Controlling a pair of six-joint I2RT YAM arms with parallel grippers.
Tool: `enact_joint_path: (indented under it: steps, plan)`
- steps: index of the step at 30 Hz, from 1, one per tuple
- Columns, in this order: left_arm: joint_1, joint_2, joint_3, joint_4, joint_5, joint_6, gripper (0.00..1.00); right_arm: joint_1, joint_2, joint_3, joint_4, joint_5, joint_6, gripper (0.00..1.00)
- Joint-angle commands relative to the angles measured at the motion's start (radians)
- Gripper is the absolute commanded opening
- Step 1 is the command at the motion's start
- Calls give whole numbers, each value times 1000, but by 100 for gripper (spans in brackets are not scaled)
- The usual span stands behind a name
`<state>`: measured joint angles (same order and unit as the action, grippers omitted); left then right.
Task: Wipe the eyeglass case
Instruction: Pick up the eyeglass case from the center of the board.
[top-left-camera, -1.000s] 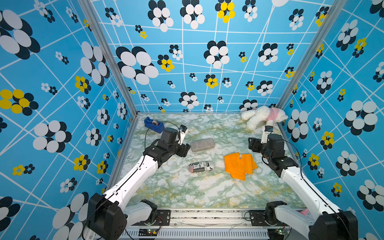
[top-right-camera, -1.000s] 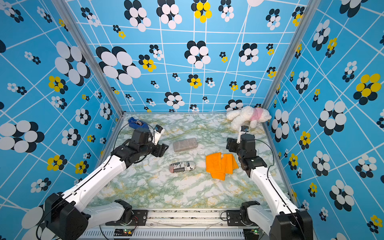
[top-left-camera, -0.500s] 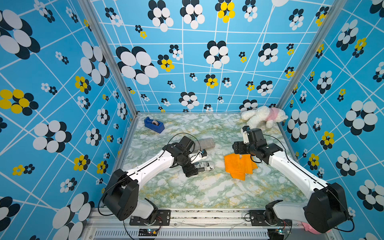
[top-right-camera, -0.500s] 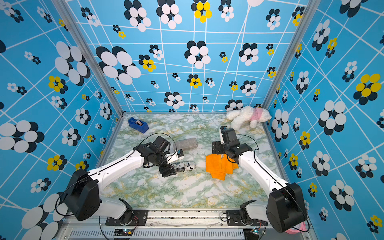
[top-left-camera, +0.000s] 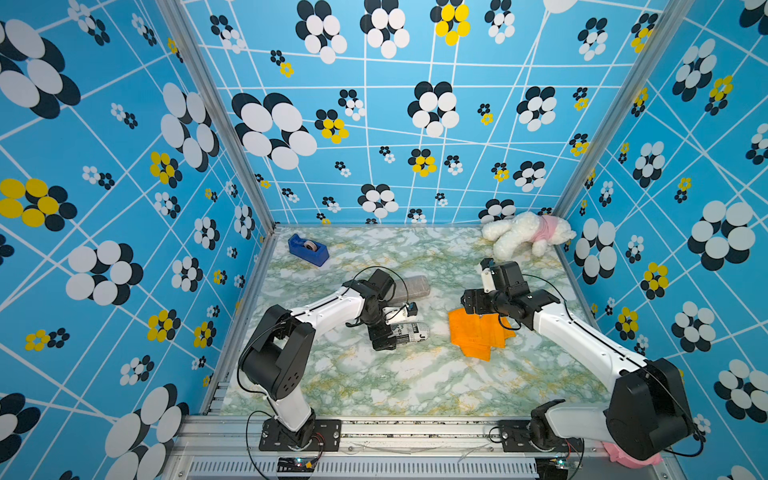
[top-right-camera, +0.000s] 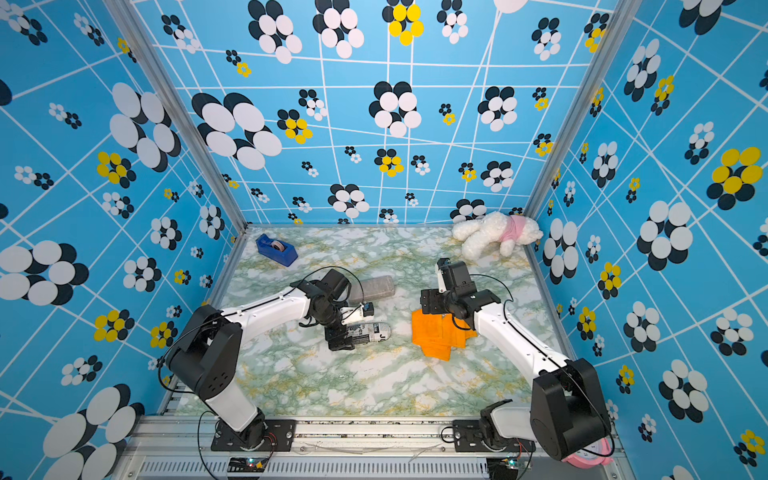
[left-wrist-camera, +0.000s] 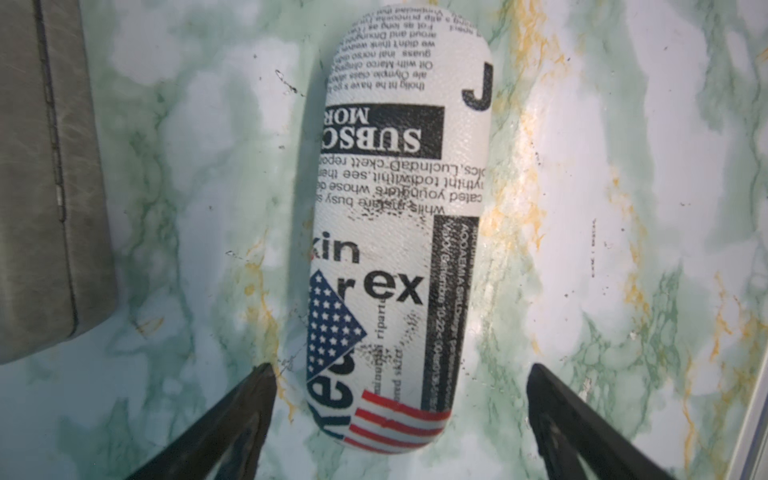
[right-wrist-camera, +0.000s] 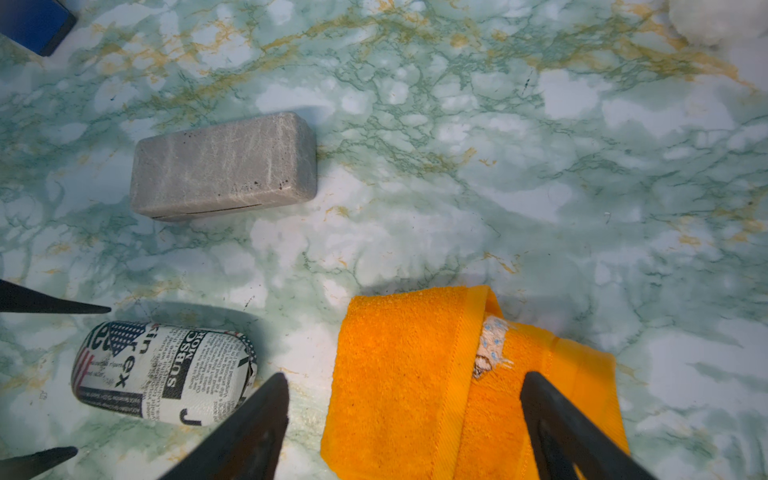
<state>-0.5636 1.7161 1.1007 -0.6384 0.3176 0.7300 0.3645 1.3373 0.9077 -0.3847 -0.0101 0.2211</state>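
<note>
Closing on the rounded end of the newsprint eyeglass case (left-wrist-camera: 395, 232), which lies flat on the desk (top-left-camera: 374, 386) near a grey case (right-wrist-camera: 224, 166), could squirt it sideways, since the shell looks slick and curved. Left fingers (left-wrist-camera: 232, 424) stand wide apart, straddling that end without touching it. Right fingers (right-wrist-camera: 257, 436) are spread above the orange cloth (right-wrist-camera: 407, 374), gripping nothing; a shallow pinch may catch only one fold.

Clear gap between eyeglass case (top-left-camera: 412, 332) and orange towel (top-left-camera: 478, 337); grey box (top-left-camera: 412, 286) nearby.
</note>
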Motion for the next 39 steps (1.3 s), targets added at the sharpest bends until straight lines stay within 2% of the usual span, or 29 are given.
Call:
enact_joint_path:
  steps: [1, 12, 17, 28, 30, 33, 37, 39]
  plan:
    - [8, 40, 14, 10, 2, 17, 96, 5, 4, -12, 17, -1, -12, 91]
    - [6, 52, -34, 91, 5, -15, 90, 5, -3, -16, 10, -27, 1, 90]
    - [-20, 24, -100, 174, -63, -7, 87, 5, 0, -6, -1, -20, -8, 90]
    - [-11, -2, -134, 190, -51, -22, 82, 5, -3, -11, 8, -31, 24, 90]
    - [-11, -8, -139, 192, -47, -24, 75, 5, -5, -9, -1, -28, 24, 89]
    - [-11, -17, -147, 201, -46, -32, 71, 5, -7, -12, -9, -22, 33, 87]
    - [-13, -34, -153, 200, -47, -36, 55, 5, -2, -20, -33, -9, 55, 85]
    - [-13, -44, -157, 205, -52, -41, 53, 5, 9, -17, -63, -3, 65, 84]
